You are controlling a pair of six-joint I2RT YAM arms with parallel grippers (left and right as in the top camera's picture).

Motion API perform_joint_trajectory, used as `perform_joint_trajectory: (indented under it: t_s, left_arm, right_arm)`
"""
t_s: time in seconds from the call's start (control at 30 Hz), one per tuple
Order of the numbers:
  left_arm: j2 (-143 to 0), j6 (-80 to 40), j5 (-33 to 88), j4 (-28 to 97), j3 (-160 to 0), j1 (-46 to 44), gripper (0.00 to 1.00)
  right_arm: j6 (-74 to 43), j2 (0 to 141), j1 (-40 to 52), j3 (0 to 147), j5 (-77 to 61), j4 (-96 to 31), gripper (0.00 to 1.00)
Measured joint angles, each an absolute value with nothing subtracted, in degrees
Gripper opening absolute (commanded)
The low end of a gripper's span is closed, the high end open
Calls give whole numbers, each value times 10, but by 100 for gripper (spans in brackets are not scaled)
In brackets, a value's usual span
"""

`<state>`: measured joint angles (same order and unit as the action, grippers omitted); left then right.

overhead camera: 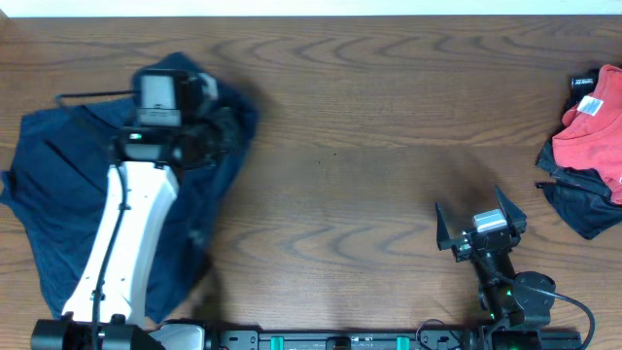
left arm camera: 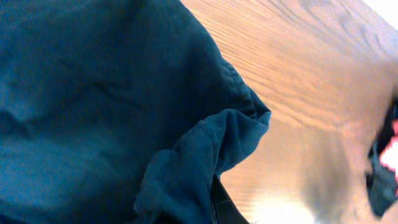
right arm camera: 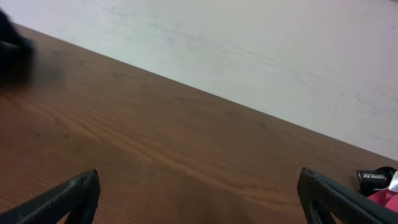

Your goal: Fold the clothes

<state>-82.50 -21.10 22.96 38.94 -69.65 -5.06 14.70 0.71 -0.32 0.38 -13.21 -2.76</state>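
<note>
Navy garment (left arm camera: 93, 112), close up: my left tool (overhead camera: 229, 126) pinches its bunched edge, likely starting a fold; right tool (overhead camera: 471, 209) gapes empty. Next, drag the edge across.

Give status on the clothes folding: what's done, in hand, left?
Done: nothing looks folded. In hand: the left fingers are shut on an edge of the wrinkled dark navy-blue cloth garment, which lies rumpled on the wooden table. Left: folding it, plus the red and dark cloth pile at the right edge, untouched. The right fingers stand open, holding nothing.
</note>
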Motion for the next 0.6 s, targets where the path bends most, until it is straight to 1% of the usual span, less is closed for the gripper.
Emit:
perform_joint_trajectory:
  t_s: [0.2, 0.6]
  left_arm:
    - [-825, -207, 225, 348, -696, -117, 6]
    - [-863, -200, 224, 271, -696, -192, 6]
  right_arm:
    - [147, 7, -3, 4, -132, -28, 99]
    - [147, 7, -3, 4, -132, -28, 99]
